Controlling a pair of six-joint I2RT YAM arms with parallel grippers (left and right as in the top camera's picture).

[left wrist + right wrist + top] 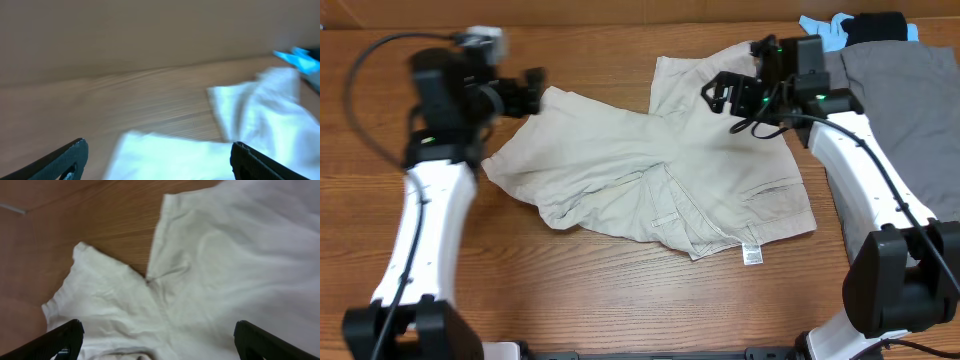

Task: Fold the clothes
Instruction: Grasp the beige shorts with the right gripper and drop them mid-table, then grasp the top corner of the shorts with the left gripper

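The clothes are beige khaki shorts [660, 170], wrinkled and spread on the wooden table, with a small white label tag [752, 256] at the near edge. My left gripper [534, 90] is open at the shorts' upper left corner; its wrist view shows pale cloth [200, 155] between the wide-open fingers [157, 160]. My right gripper [717, 96] is open above the shorts' upper middle. Its wrist view shows both legs and the crotch seam [150, 277] below the open fingers [157, 340], which hold nothing.
A grey garment [910, 110] lies at the right edge of the table [570, 300]. Small light-blue [825, 30] and black [875, 25] pieces lie at the back right. A brown wall runs along the back.
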